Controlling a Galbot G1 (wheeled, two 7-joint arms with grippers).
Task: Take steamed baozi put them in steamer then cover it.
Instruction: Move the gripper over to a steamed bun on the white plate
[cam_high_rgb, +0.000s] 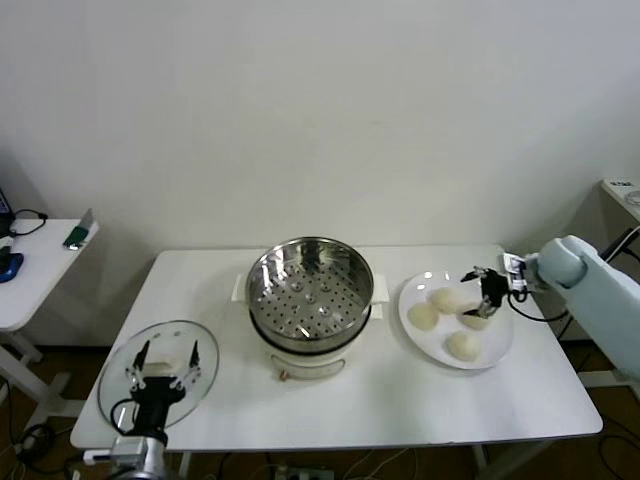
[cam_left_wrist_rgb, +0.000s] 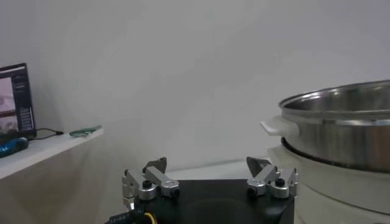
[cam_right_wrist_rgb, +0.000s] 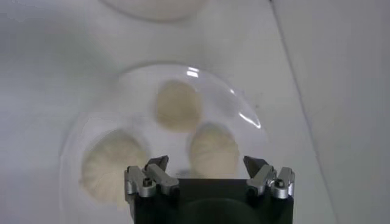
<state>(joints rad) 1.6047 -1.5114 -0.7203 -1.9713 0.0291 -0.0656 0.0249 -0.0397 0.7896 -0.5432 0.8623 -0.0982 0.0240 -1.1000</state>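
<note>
The steel steamer (cam_high_rgb: 310, 285) stands empty on its white pot base at the middle of the table; it also shows in the left wrist view (cam_left_wrist_rgb: 341, 122). Several cream-white baozi lie on a white plate (cam_high_rgb: 435, 345) to its right, among them one at the plate's near side (cam_high_rgb: 464, 345) and one on the steamer side (cam_high_rgb: 423, 316). My right gripper (cam_high_rgb: 487, 292) hangs open just above the plate, over a baozi (cam_right_wrist_rgb: 213, 149), with two more baozi (cam_right_wrist_rgb: 177, 105) (cam_right_wrist_rgb: 113, 164) beyond it. The clear glass cover (cam_high_rgb: 118, 372) lies flat at the table's front left. My left gripper (cam_high_rgb: 165, 362) (cam_left_wrist_rgb: 207, 167) is open over it and its handle shows between the fingers.
A white side table (cam_high_rgb: 40, 265) with small items stands to the left, with a screen (cam_left_wrist_rgb: 15, 100) on it. Another surface (cam_high_rgb: 620, 190) shows at the far right. The pot's side handle (cam_left_wrist_rgb: 280, 126) juts out toward my left gripper.
</note>
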